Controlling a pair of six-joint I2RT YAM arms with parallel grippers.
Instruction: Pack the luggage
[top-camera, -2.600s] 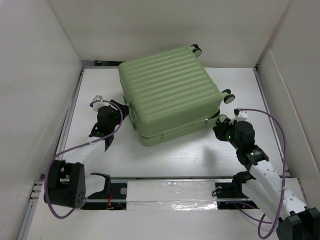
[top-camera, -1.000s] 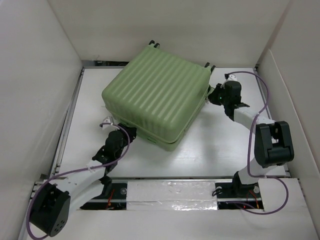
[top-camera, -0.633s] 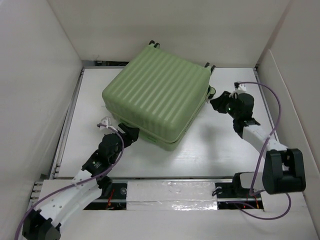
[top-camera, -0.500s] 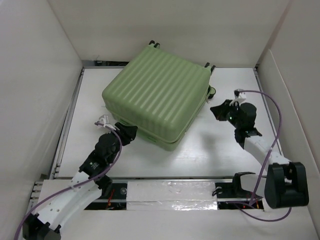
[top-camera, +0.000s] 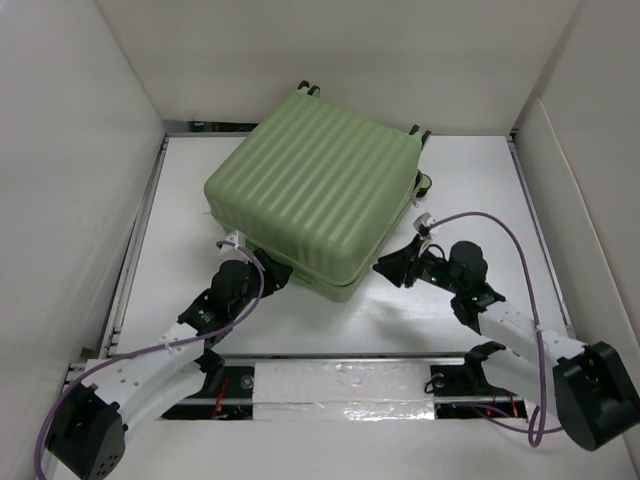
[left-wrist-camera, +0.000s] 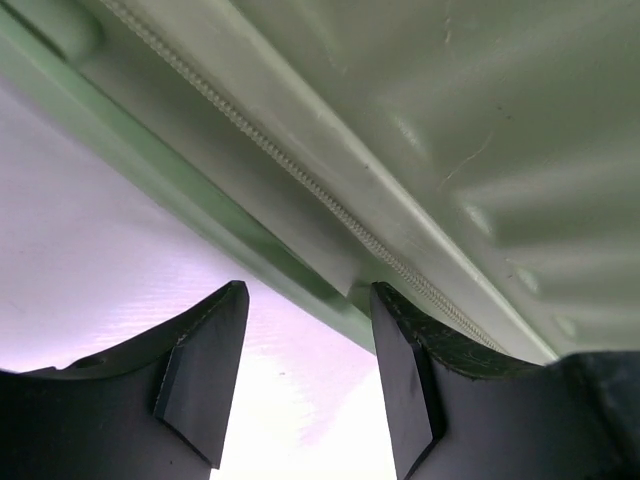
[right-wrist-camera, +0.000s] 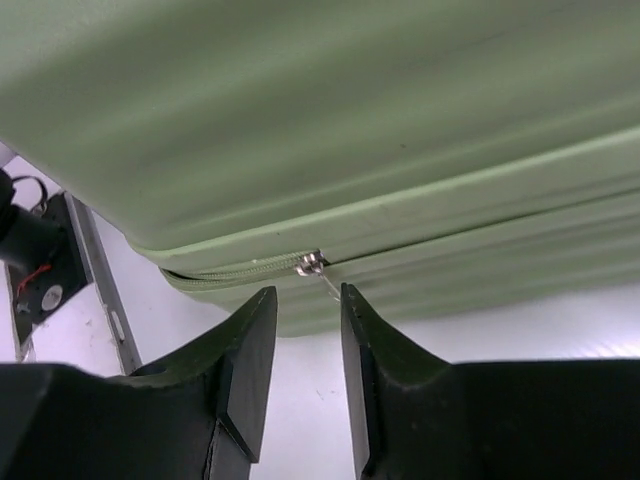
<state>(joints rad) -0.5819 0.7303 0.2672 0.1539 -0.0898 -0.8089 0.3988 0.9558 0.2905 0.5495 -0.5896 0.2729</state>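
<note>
— Between the fingers of the left gripper (left-wrist-camera: 308, 300) I see only air and a strip of white counter (top-camera: 470, 180). The jaws stand moderately apart and hold nothing. What lies past them?

— Just beyond the tips, running toward the lower right of that wrist view, is the zipper (left-wrist-camera: 330, 205) of the luggage (top-camera: 315, 190). It is a toothed line along the seam between the two green shells. My guess is that the gripper sits low at that edge to steady the case or to reach the seam.

— And the right gripper (right-wrist-camera: 307, 300)?

— Parted too, but narrowly. Straight ahead of the gap, mid-frame, hangs the small metal zipper pull (right-wrist-camera: 310, 264), its thin tab trailing down toward the fingers. They do not pinch it, as far as I can tell. It looks lined up for a pinch.

— Where is the case itself?

— At the centre of the overhead view, lying flat on the counter and turned on a diagonal. The lid is down on the base, and the black casters (top-camera: 308, 90) sit at the far edge near the back wall. The left gripper is at its lower-left edge and the right one is off its lower-right side.

— So which step is this?

— Zipping up, I judge. The shells are together, so what remains is catching that pull and drawing it round the seam. The tab is thin and could slip from the fingers.
</note>
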